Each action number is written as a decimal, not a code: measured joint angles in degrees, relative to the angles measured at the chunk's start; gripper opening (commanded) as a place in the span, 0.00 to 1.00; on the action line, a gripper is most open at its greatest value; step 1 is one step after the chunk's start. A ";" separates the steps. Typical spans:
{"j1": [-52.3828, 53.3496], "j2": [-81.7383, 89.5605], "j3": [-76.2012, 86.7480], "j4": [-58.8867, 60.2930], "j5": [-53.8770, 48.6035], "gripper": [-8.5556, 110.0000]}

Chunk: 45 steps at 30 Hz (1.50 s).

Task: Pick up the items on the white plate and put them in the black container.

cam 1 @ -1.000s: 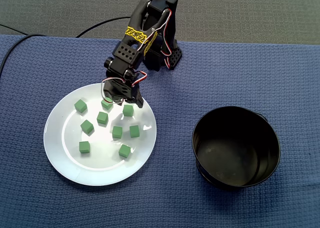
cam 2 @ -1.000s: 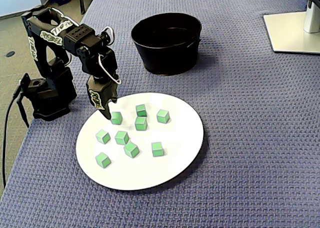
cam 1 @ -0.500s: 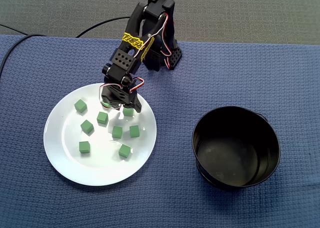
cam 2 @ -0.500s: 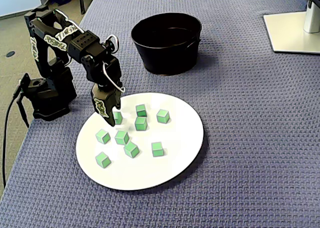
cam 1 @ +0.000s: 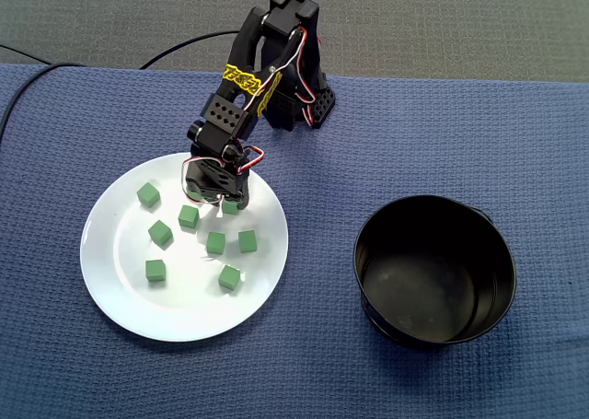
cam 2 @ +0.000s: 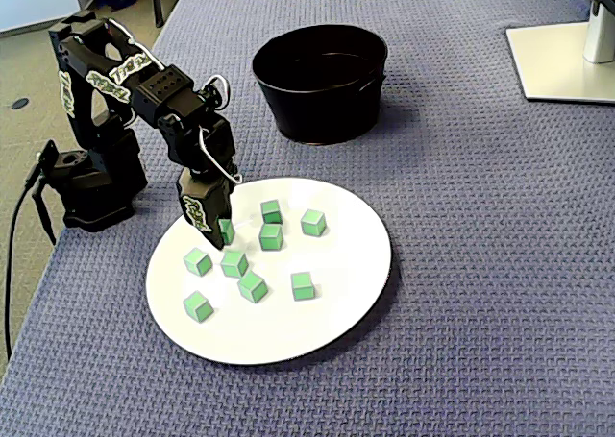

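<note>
In a fixed view from above, the white plate [cam 1: 115,253] lies on the left of the bench [cam 1: 460,124], which is covered by a blue woven cloth, and the black container [cam 1: 379,242] stands well apart to its right. 7 green cubes [cam 1: 215,243] sit clear on the plate, and an 8th [cam 1: 230,207] peeks out beside the arm's tip. The black arm [cam 1: 276,41] reaches down from the far edge, its fingers [cam 1: 213,181] lowered onto the plate's far rim area. Whether they are apart or clamped on anything cannot be told here. In a fixed view from the side, the arm [cam 2: 106,72] stands at the left, the container [cam 2: 317,110] at the far end of the bench [cam 2: 480,216], and the plate [cam 2: 336,264] nearer the camera. 9 green cubes [cam 2: 271,236] show on the plate. The fingers [cam 2: 200,214] point straight down, with 1 cube [cam 2: 228,230] just beside them and partly hidden. The grip itself is not readable.
</note>
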 measured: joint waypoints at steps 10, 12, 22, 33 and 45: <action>-0.18 3.87 0.88 -0.70 7.38 0.07; -0.70 7.56 -0.70 -0.70 12.74 0.07; -8.61 26.02 -16.61 2.55 38.76 0.07; -28.30 19.07 -50.01 7.56 50.36 0.07; -49.83 3.08 -54.93 3.25 55.37 0.07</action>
